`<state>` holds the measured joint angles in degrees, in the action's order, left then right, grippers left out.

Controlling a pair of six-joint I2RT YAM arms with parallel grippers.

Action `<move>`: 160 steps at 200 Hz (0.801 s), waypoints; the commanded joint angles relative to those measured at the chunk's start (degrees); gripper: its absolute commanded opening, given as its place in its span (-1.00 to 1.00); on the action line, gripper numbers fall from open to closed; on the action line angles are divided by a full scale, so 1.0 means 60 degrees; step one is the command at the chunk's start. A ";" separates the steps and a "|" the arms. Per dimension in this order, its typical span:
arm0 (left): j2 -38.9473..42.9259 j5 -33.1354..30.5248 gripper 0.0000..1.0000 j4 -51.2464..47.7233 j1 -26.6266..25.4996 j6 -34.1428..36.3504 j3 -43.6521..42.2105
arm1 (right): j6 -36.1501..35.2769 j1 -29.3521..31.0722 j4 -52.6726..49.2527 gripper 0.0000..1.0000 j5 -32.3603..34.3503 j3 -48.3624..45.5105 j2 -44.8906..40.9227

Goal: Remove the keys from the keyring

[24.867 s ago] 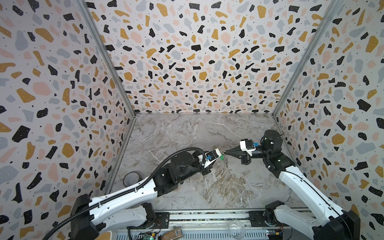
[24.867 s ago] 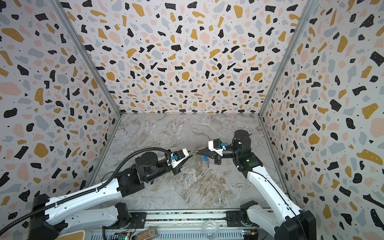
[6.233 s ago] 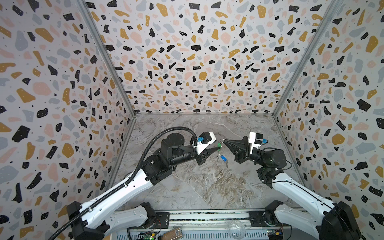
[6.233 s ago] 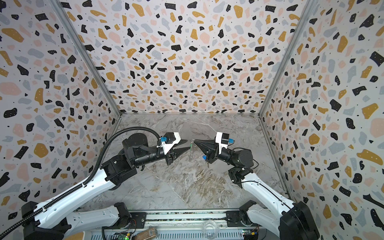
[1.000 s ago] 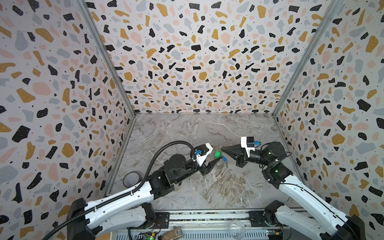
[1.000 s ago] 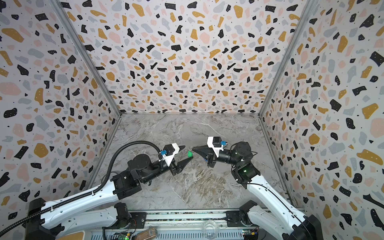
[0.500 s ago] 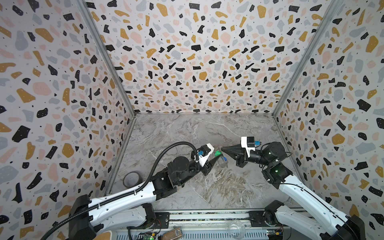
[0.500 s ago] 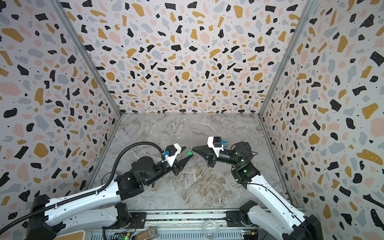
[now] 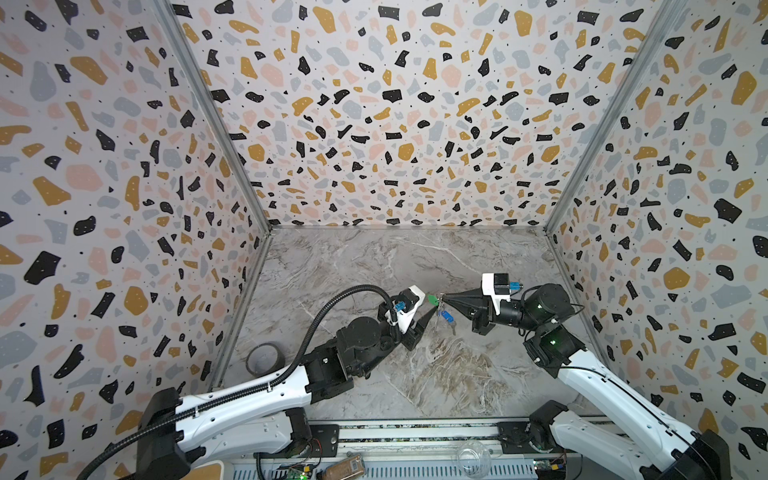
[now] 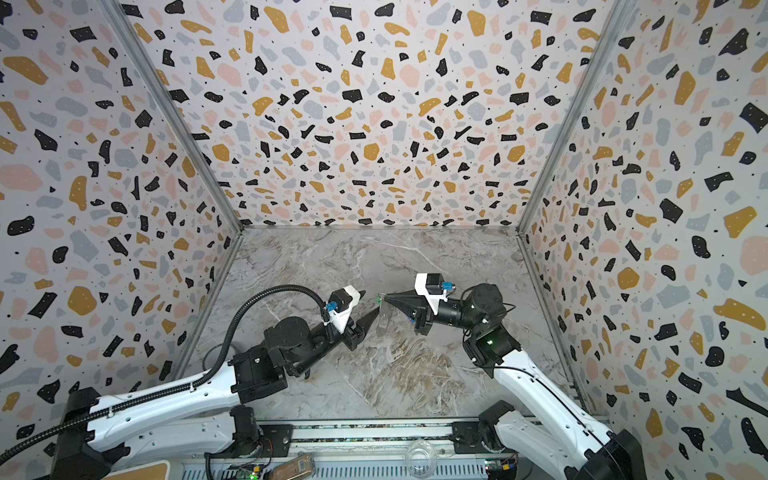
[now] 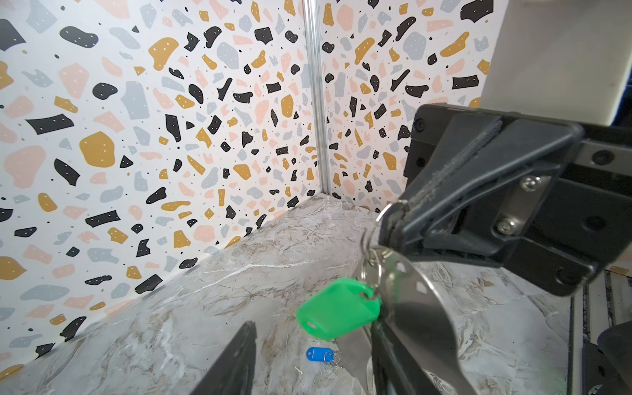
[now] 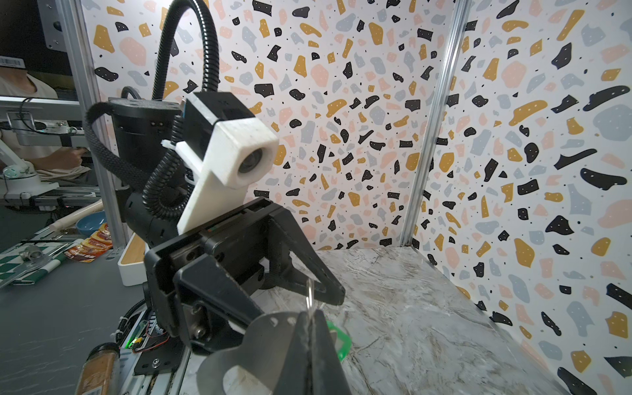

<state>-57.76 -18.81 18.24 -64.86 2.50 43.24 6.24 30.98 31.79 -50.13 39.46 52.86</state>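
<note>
**Keyring** (image 11: 417, 307): a flat grey metal plate with small ring links at its top. It hangs in the air over the middle of the surface (image 9: 415, 374).

**Right gripper** (image 11: 388, 222): its jaws are pinched tight on the topmost thin ring, and the plate dangles below the tips.

**Green key** (image 11: 338, 309): on the links. Its tag juts sideways from the plate toward the left arm.

**Blue key** (image 11: 319, 354): off the ring, lying flat on the surface below the hanging keyring. Both tag and blade show.

**Left gripper** (image 10: 369, 302): it faces the right one almost tip to tip, jaws roughly half apart. The green tag sits in the gap between them, unclamped. One finger (image 11: 239, 362) stands clear of the tag. The other (image 11: 393, 359) is just beside the tag and plate; whether it touches them cannot be told.

**Tape roll** (image 9: 264, 358): dark, lying flat by the left wall, well apart from the keys.

**Walls**: terrazzo print on three sides of the marbled surface.
</note>
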 commanded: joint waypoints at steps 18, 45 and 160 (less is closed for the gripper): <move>0.0121 -0.0240 0.16 0.0937 -0.0248 0.0014 -0.0289 | 0.0120 -0.0008 0.0470 -1.00 0.0052 0.0174 -0.0048; -0.0022 -0.0158 0.19 0.1154 -0.0377 0.0037 -0.0264 | 0.0113 -0.0019 0.0458 -1.00 0.0064 0.0163 -0.0048; -0.0410 -0.2778 0.08 0.0944 -0.1126 0.0537 0.0143 | 0.0033 -0.0042 0.0382 -1.00 0.0143 0.0163 -0.0116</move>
<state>-60.82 -29.02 21.98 -70.41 4.08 41.95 6.37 30.96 32.16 -49.41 39.46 52.88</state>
